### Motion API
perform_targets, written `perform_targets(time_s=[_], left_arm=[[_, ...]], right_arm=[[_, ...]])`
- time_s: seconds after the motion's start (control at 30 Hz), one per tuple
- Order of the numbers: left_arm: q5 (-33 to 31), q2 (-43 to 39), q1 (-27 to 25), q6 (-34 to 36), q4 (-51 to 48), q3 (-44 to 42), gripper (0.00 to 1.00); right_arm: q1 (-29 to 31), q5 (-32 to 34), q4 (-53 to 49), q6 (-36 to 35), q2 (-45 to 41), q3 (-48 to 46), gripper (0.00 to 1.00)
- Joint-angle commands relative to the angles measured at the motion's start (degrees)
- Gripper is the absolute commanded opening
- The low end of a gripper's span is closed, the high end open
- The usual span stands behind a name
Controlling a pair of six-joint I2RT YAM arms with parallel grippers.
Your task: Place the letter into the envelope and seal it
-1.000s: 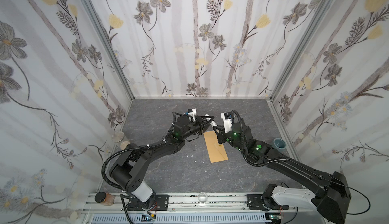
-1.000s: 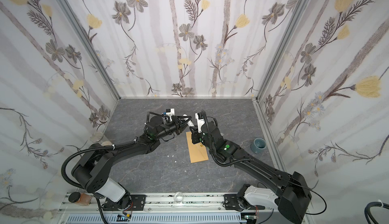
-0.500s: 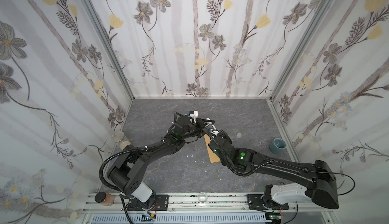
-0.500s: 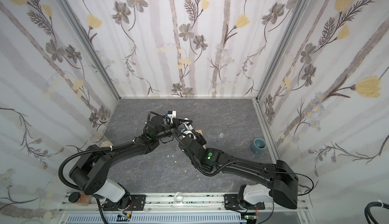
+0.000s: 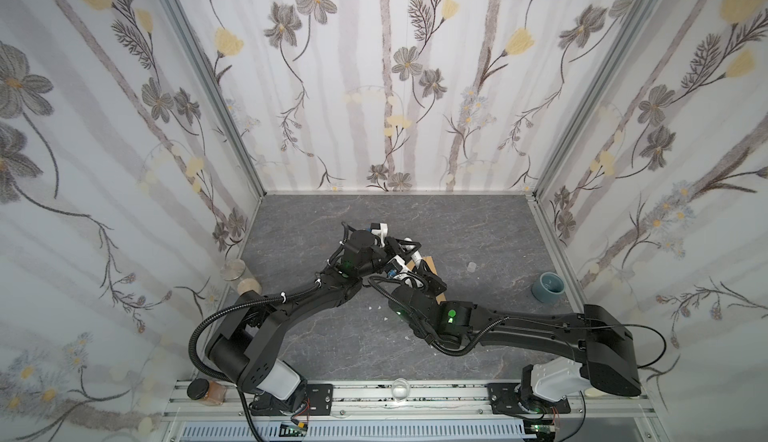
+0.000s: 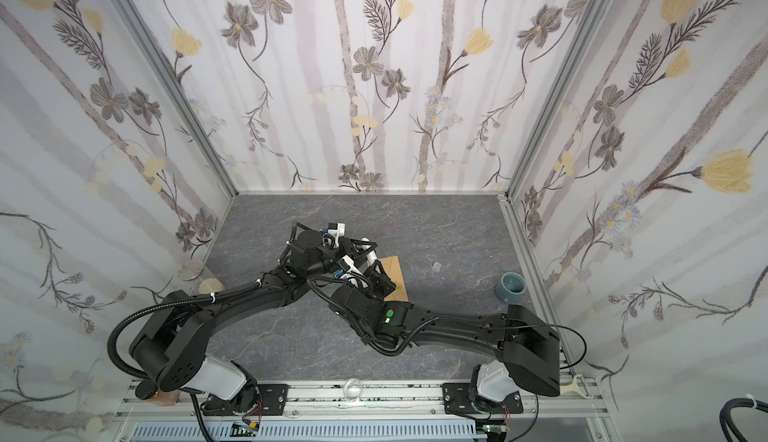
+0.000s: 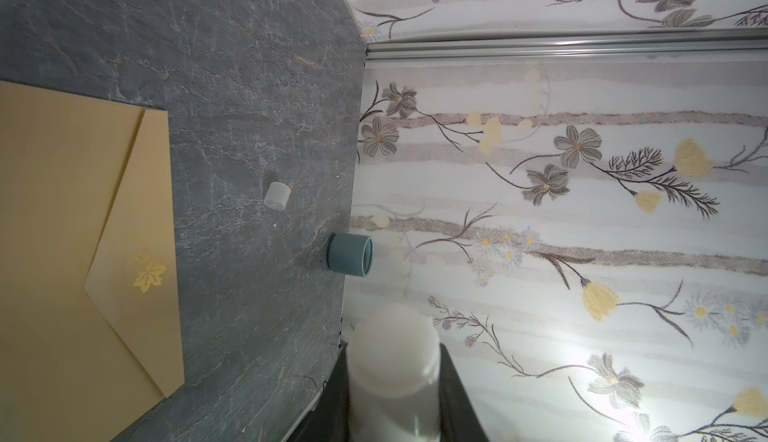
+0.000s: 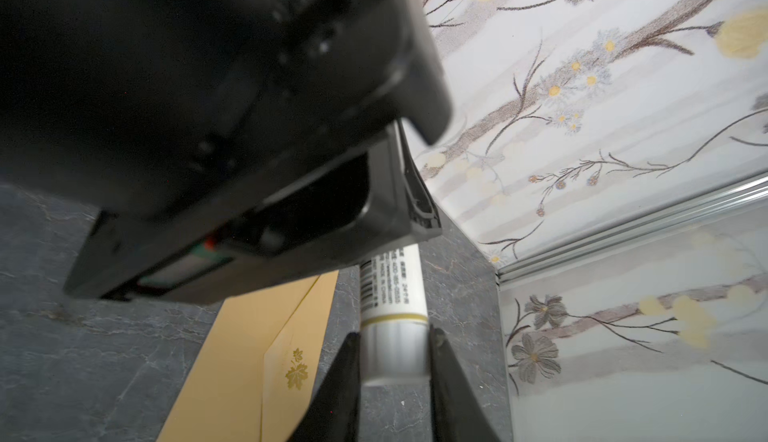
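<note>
1. The right arm (image 5: pixel 540 328) has swung from its raised place beside the envelope (image 6: pixel 397 274). It now reaches across, well above the bench (image 7: pixel 208 66). In both top views its jaws sit close against the left jaws, over the envelope's far end.
2. The right jaws flank the silver end of the glue stick (image 8: pixel 390 290), one finger close on either side. Whether they pinch it or have let go cannot be told.
3. The left jaws have not changed and stay closed on the same glue stick. In the left wrist view its white end pokes out between them, uncapped. The small clear cap (image 7: pixel 276 196) lies on the bench, well apart.
4. The envelope has kept its place, flat on the bench. Its pointed flap is folded over the body, with the gold leaf sticker (image 7: pixel 149 274) facing up. The letter shows in no view, so it is probably already inside.
5. This meeting of the jaws looks like a handover or a twist of the glue stick. That puts the task at the sealing stage. The glue is still to be spread, and the flap would need lifting first.
</note>
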Motion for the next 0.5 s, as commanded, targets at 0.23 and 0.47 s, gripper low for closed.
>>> perform_targets(time_s=[0.23, 0.47], left_arm=[[-11.1, -2.0, 0.4, 0.4, 7.3, 0.1, 0.00], [-15.6, -2.7, 0.2, -0.1, 8.8, -0.4, 0.00]], right_arm=[[-11.7, -47.0, 11.9, 32.9, -20.8, -8.5, 0.52], [-24.0, -63.8, 29.7, 51.4, -26.3, -19.9, 0.57]])
